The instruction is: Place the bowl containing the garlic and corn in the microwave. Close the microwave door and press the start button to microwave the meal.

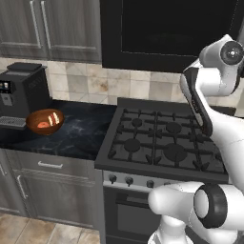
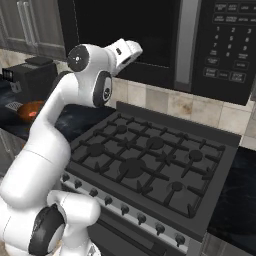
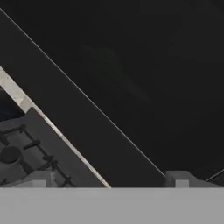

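The microwave (image 2: 150,35) hangs above the stove, black and boxy. The microwave door (image 2: 130,25) lies flush with its front, with a dark glass window and a grey strip (image 2: 185,40) on its right edge. The keypad (image 2: 227,45) is right of that strip; I cannot tell which key is the start button. My gripper (image 2: 136,50) is raised close in front of the door's lower window. In the hand view my gripper (image 3: 109,181) is open, nothing between its fingertips (image 3: 39,181), facing the dark glass (image 3: 144,78). The bowl, garlic and corn are out of the hand view.
A gas stove (image 2: 145,160) with black grates lies under the microwave. On the dark counter to its left stand a small orange-brown bowl (image 1: 45,120) and a black coffee machine (image 1: 21,90). Grey cabinets (image 1: 47,28) hang above them.
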You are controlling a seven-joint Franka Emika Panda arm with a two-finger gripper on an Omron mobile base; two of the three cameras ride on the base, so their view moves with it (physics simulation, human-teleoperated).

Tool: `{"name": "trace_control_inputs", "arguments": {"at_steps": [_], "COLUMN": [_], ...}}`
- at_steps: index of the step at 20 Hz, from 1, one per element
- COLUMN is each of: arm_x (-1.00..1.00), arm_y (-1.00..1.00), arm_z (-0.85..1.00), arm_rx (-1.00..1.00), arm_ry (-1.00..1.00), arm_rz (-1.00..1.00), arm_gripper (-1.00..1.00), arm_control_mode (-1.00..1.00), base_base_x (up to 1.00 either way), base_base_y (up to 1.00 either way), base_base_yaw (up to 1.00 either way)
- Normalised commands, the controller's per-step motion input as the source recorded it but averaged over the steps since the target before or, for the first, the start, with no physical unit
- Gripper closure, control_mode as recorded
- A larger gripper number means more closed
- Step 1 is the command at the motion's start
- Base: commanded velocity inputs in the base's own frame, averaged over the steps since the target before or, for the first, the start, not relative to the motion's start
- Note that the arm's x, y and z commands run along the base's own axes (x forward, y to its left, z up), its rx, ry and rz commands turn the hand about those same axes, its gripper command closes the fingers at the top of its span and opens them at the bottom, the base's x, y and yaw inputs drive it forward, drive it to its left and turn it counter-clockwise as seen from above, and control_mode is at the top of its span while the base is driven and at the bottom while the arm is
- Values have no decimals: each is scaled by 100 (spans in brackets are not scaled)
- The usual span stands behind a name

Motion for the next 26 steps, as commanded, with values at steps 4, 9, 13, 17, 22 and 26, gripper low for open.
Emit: {"name": "trace_control_inputs", "arguments": {"at_steps": [4,9,13,17,22,26], "arm_x": [-92,-66,-39,-52,-54,-11], "arm_y": [-47,-85,-67,-76,-54,-40], "arm_z": [86,54,13,1,-5,-8], "arm_rx": [14,36,46,60,67,66], "arm_ry": [-22,-13,-11,-7,-1,0], "arm_rz": [7,-5,-18,-18,-18,-12], "arm_gripper": [-100,-100,-100,-100,-100,-100], "arm_control_mode": [-100,-100,-100,-100,-100,-100], "base_base_x": [0,0,0,0,0,0], "base_base_y": [0,0,0,0,0,0], "base_base_yaw": [0,0,0,0,0,0]}}
